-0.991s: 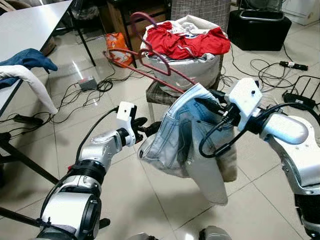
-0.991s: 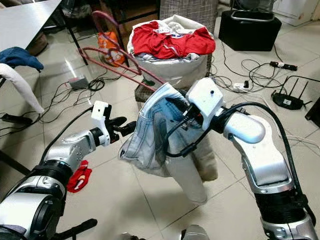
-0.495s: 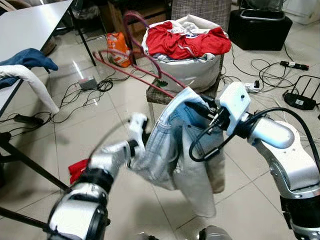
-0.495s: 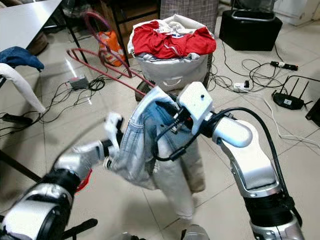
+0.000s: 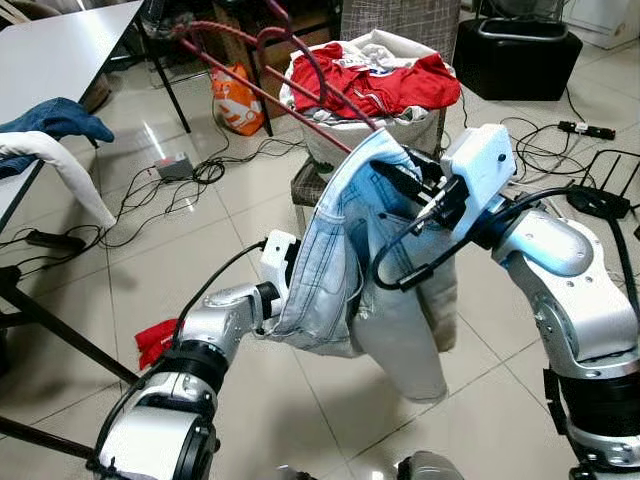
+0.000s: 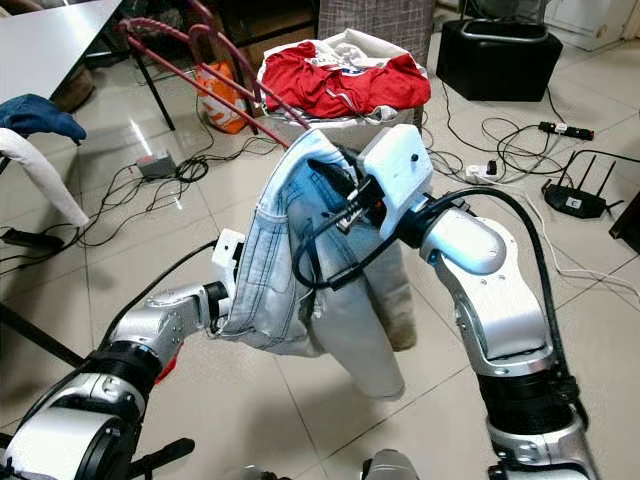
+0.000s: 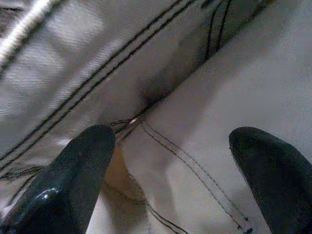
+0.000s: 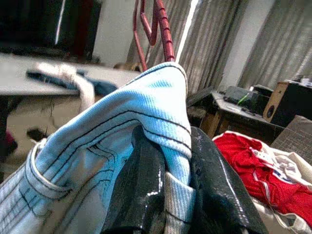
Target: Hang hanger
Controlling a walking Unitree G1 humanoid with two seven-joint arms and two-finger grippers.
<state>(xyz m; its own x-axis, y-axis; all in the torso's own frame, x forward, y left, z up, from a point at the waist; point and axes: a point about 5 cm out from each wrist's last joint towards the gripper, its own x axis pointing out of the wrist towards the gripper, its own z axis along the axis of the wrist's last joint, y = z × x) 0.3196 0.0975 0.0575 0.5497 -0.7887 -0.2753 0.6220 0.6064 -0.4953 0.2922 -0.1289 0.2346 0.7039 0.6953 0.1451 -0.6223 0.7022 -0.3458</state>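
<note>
- You're mid-task: your right gripper (image 8: 165, 195) has its 2 fingers clamped on the jeans (image 5: 345, 270) at the waistband fold, with the red hanger (image 5: 290, 95) jutting out beyond it, carried in the air and not yet hung.
- Your left gripper (image 7: 185, 170), fingers spread wide, presses against the denim below.
- The hanger is thin, ribbed, maroon.

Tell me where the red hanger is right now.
The red hanger sticks up and to the robot's left out of the jeans held by the right end effector, in front of the laundry basket.
</note>
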